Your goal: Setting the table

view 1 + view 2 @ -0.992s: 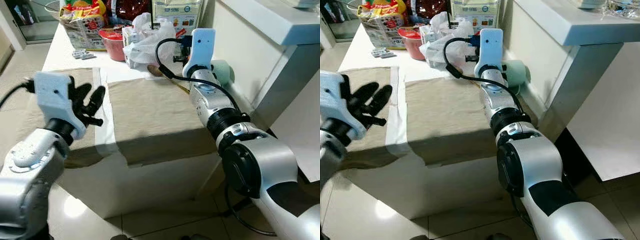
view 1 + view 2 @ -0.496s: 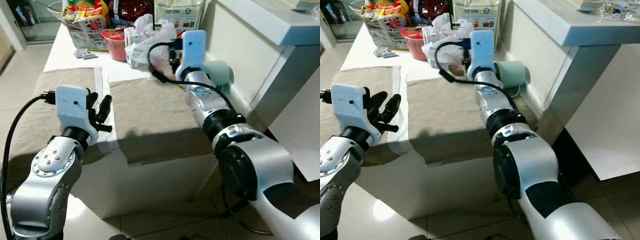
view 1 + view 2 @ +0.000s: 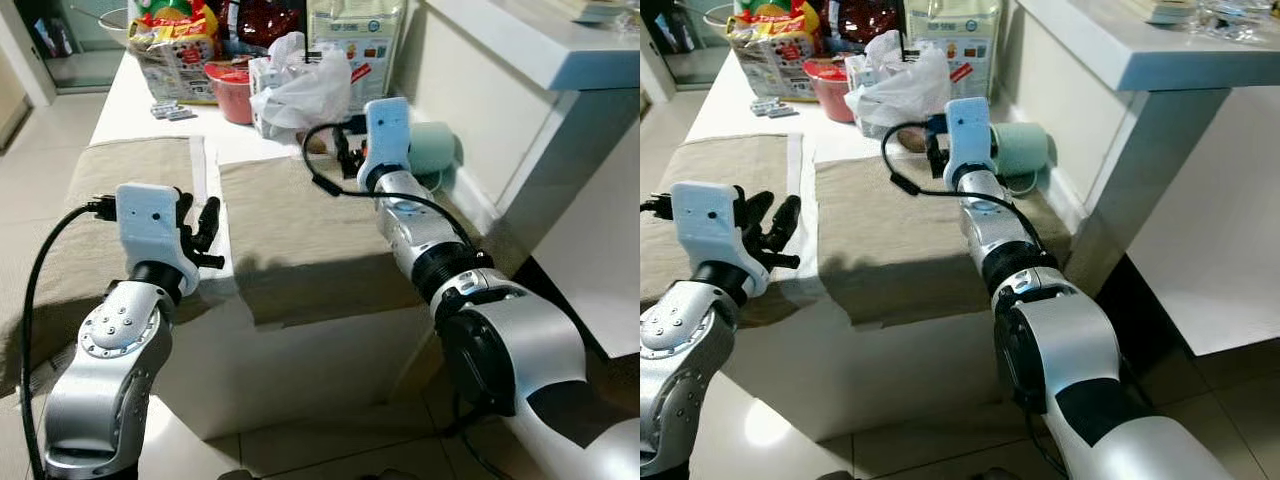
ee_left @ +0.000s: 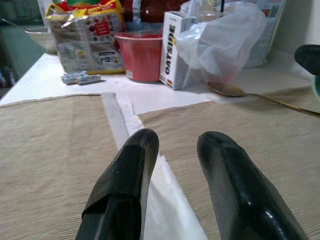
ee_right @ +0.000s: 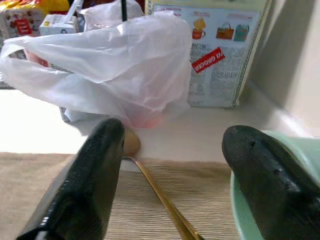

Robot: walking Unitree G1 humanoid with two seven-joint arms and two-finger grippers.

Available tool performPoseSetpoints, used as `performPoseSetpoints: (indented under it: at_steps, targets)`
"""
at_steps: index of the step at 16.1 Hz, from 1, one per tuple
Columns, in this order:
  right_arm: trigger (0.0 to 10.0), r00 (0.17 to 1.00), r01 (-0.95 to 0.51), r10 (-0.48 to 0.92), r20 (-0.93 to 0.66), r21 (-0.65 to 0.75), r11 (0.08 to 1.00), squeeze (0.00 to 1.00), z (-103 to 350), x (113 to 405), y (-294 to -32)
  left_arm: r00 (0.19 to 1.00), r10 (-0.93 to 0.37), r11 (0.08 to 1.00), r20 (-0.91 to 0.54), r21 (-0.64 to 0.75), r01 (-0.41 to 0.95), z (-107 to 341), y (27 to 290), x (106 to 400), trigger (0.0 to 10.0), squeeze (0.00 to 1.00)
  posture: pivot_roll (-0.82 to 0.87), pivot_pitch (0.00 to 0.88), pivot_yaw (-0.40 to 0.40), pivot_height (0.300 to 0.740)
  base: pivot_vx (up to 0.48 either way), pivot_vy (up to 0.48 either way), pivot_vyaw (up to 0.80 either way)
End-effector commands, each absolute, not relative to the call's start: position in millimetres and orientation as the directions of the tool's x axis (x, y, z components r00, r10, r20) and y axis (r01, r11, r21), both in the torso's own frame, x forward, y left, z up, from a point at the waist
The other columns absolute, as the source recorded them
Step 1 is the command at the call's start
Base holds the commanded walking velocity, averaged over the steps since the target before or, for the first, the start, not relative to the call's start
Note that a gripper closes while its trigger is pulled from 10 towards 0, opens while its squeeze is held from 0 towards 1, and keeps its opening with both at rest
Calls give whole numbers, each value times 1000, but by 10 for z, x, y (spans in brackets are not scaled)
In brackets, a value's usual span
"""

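One white desk (image 3: 140, 105) is carrying two beige placemats side by side: the left placemat (image 3: 120, 200) and the right placemat (image 3: 300, 225). One white plastic bag (image 3: 300, 85) is sitting just beyond the right placemat. One mint-green cup (image 3: 1020, 150) is lying at that placemat's far right corner. One gold spoon (image 5: 165, 205) is resting on its far edge. The right end effector (image 5: 170, 170) is hovering wide open and empty over the spoon. The left end effector (image 4: 175, 165) is hanging slightly open and empty over the strip between the placemats.
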State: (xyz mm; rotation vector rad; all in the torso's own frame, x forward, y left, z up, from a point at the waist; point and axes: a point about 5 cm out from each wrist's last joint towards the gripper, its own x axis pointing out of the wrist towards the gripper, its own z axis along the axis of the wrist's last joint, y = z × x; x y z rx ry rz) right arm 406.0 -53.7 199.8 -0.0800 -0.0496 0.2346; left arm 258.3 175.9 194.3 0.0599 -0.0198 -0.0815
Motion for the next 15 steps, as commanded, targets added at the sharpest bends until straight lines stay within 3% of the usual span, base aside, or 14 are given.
performPoseSetpoints:
  at_steps: [1, 5, 6, 11, 15]
  targets:
    - [10000, 964, -251, 260, 65, -116, 961, 0, 1995, 4039, -508, 995, -95, 993, 14, 65, 94, 1916, 1720, 2613, 10000, 0, -5, 11, -11, 740, 0, 0, 0]
    - [10000, 964, -259, 263, 47, -84, 962, 0, 1894, 4022, -597, 998, -64, 997, 16, 40, 64, 1846, 1746, 2688, 10000, 0, -45, 12, -3, 740, 0, 0, 0]
    - [10000, 962, -257, 267, 51, -151, 955, 0, 1933, 4031, -589, 998, -66, 997, 18, 35, 65, 1838, 1732, 2710, 10000, 0, -45, 11, -3, 740, 0, 0, 0]
    - [10000, 949, -290, 257, -182, -185, 939, 0, 1902, 4078, -525, 997, -73, 997, 24, 32, 72, 1817, 1713, 2722, 10000, 0, -28, 21, -17, 740, 0, 0, 0]
    - [10000, 948, -271, 240, -209, -140, 952, 0, 2107, 4131, -497, 998, -59, 997, 24, 51, 58, 1815, 1769, 2690, 10000, 0, -8, 24, -17, 740, 0, 0, 0]
